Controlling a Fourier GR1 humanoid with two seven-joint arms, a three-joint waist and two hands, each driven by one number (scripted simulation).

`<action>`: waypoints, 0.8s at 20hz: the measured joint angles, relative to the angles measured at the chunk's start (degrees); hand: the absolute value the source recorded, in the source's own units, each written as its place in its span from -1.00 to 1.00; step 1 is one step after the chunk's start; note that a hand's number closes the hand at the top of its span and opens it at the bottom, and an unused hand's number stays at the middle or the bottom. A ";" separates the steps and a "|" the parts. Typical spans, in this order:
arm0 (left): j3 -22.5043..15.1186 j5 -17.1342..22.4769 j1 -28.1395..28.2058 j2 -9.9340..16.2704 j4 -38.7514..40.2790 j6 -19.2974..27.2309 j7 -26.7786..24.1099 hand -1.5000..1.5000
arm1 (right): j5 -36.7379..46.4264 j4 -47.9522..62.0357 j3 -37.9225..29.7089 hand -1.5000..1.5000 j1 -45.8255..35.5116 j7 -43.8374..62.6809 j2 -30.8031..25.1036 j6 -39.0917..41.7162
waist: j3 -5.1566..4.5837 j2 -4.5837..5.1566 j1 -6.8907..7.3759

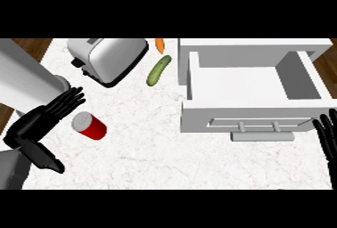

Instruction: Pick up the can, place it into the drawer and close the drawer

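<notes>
Can stands upright on the worktop beside the released left hand; toaster, cucumber and carrot sit behind, open drawer right, right hand relaxed.

Bare counter lies between the can and the open drawer; toaster and cucumber stand behind

A red can with a grey lid is standing upright on the white, faintly veined marble counter. A silver toaster, green cucumber, orange carrot and white drawer are showing; both hands, left and right, are appearing black.
</notes>
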 measured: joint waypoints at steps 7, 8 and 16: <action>-1.13 -7.31 -4.44 2.55 13.22 3.88 -9.56 -1.00 | 0.51 -0.23 0.21 -1.00 -0.98 0.73 0.56 0.36 | -0.01 0.05 -0.12; -1.39 -8.33 -5.21 3.11 15.35 4.60 -11.21 -1.00 | 0.35 -0.50 0.14 -1.00 -0.74 0.88 0.66 0.43 | -0.02 0.08 -0.21; -4.23 -12.55 -7.14 5.13 24.78 9.06 -18.82 -1.00 | 1.42 -0.03 -0.01 -1.00 -0.32 -0.61 1.24 0.69 | -0.04 0.11 -0.33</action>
